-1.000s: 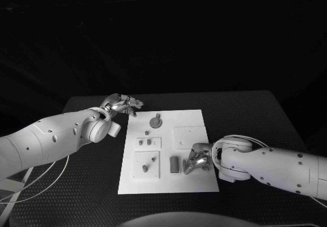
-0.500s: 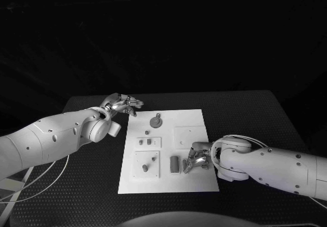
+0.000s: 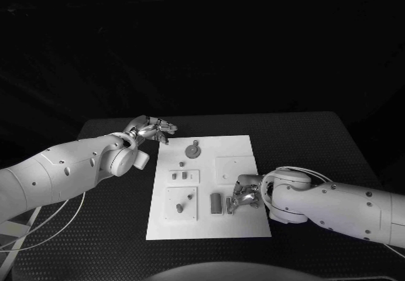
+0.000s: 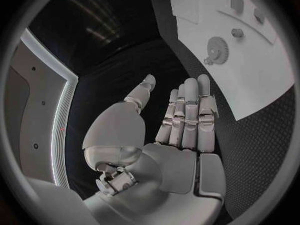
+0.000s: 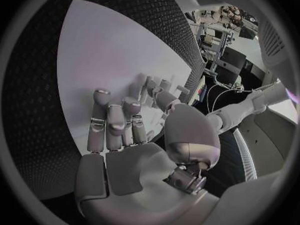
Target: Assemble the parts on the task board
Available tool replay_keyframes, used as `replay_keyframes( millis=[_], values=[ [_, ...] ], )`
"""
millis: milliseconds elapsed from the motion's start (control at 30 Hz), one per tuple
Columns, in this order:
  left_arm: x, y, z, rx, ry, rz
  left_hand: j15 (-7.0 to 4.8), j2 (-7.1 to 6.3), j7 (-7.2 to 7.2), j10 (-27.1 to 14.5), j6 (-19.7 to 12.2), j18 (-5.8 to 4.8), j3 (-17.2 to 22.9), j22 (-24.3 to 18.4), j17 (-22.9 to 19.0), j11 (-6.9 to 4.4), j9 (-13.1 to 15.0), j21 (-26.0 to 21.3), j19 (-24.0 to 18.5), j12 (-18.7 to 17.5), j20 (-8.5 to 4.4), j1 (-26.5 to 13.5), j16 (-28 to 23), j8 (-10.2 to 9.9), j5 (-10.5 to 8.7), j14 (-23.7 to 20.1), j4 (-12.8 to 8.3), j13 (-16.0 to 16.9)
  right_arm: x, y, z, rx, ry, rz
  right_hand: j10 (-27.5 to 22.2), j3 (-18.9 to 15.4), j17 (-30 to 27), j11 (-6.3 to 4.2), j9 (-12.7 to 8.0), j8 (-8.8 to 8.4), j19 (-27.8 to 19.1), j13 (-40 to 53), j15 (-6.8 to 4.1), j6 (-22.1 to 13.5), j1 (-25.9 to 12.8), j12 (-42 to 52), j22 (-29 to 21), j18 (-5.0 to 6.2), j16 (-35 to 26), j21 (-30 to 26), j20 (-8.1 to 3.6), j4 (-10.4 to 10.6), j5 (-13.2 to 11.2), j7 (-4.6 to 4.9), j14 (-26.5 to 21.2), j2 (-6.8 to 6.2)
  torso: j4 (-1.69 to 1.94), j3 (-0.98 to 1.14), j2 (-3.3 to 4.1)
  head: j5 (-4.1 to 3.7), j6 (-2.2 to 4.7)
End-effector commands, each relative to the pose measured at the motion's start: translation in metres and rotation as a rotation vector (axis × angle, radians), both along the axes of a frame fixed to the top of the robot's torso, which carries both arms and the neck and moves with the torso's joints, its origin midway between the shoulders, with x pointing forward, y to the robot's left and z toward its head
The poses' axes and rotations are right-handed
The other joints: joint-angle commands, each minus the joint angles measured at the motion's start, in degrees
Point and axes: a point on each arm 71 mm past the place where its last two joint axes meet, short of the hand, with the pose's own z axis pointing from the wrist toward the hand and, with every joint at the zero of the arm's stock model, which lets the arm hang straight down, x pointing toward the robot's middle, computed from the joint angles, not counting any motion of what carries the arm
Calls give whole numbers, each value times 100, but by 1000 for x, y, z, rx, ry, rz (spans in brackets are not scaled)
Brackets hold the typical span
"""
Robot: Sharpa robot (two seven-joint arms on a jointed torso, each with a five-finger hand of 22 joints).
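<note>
The white task board lies mid-table. On it I see a grey gear at the far end, two small parts on an oblong plate, a peg on a nearer plate, and a grey block. My right hand hovers low over the board's right near side, fingertips beside a small grey part. In the right wrist view the right hand has bent fingers and an empty palm, with small parts standing past the thumb. My left hand is off the board's far left corner, its fingers straight and holding nothing.
The black table spreads around the board on every side. In the left wrist view the board with the gear lies beyond the fingertips. A cable hangs off the table's left edge.
My right hand has barely moved, still beside the small grey part and the block. The left hand has stayed where it was.
</note>
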Motion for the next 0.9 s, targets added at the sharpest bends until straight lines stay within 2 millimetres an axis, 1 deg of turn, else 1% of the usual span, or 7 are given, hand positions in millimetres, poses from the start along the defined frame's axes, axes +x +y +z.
replay_keyframes(
  millis=[33, 400, 567, 600, 700, 800, 900],
  values=[
    [0, -2, 1, -8, -1, -17, -1, 27, -6, -32, -48, 116, -34, 8, 6, 8, -9, -28, 27, 11, -9, -41, -30, 31, -26, -35, 10, 9, 1, -6, -4, -43, -17, -15, 33, -1, 10, -6, -33, 3, 42, -9, -16, 31, -11, 14, 23, 43, -8, 2, 7, -34, 12, 15, 42, 46, 1, 2, 0, 4, 1],
    [0, -2, 1, -8, -2, -17, -1, 27, -6, -31, -49, 117, -36, 9, 7, 7, -10, -29, 27, 11, -10, -44, -30, 31, -26, -35, 10, 10, 2, -13, -4, -28, -10, -40, 37, -18, -29, -6, -40, 3, 47, -12, -17, 28, -64, 8, 18, 43, -18, -5, 7, -36, 12, 16, 30, 18, 0, -1, -2, -2, 24],
    [0, -2, 1, -7, -3, -15, -1, 25, -6, -31, -49, 116, -38, 9, 8, 7, -10, -29, 27, 12, -9, -46, -31, 32, -27, -35, 9, 10, 6, -20, -1, 3, 14, -59, 26, 3, -77, 1, -58, -8, 54, -19, -14, 4, -200, -12, 1, 43, -39, -31, 11, 91, 13, 23, 5, -291, -13, 3, -9, 3, 83],
    [-1, -2, 1, -9, -3, -17, -1, 25, -6, -31, -49, 116, -38, 9, 8, 7, -10, -29, 27, 12, -9, -47, -31, 32, -27, -35, 9, 10, 9, -21, 1, 14, 15, -65, 23, 68, -80, 1, -63, -9, 62, -20, -12, 1, -232, -17, -8, 43, -44, -43, 9, 207, 18, 27, 2, -417, -13, 2, -12, -7, 103],
    [0, -2, 1, -16, 2, -11, -1, 23, -6, -29, -47, 116, -41, 9, 8, 7, -10, -30, 26, 12, -9, -51, -32, 33, -27, -36, 10, 11, 18, -25, 11, 69, -14, -100, 21, 188, -83, 7, -69, -7, 79, -16, -10, -8, -270, -16, -15, 43, -44, -52, 3, 429, 17, 27, -1, -578, -12, -2, -18, -19, 148],
    [0, -1, 1, -30, 9, 0, 1, 27, -12, -23, -36, 112, -43, 5, 5, 7, -8, -41, 5, 16, -5, -53, -46, 41, -27, -57, 5, 13, 36, -32, 18, 167, -72, -165, 0, 248, -145, 40, -97, -69, 73, -9, 9, -140, -354, -18, -15, 43, -52, -63, 5, 655, 14, 65, -49, -704, -23, -7, -24, -33, 263],
    [0, 0, 1, -42, 15, 7, 5, 30, -18, -19, -24, 106, -43, 1, 1, 10, -7, -53, -25, 17, 1, -46, -64, 50, -27, -88, 0, 16, 54, -38, 32, 298, -114, -228, -31, 276, -161, 60, -85, -60, 43, 3, 33, -156, -355, -14, -7, 43, -58, -73, 13, 763, 12, 84, -85, -748, -45, -7, -23, -34, 411]
  ],
)
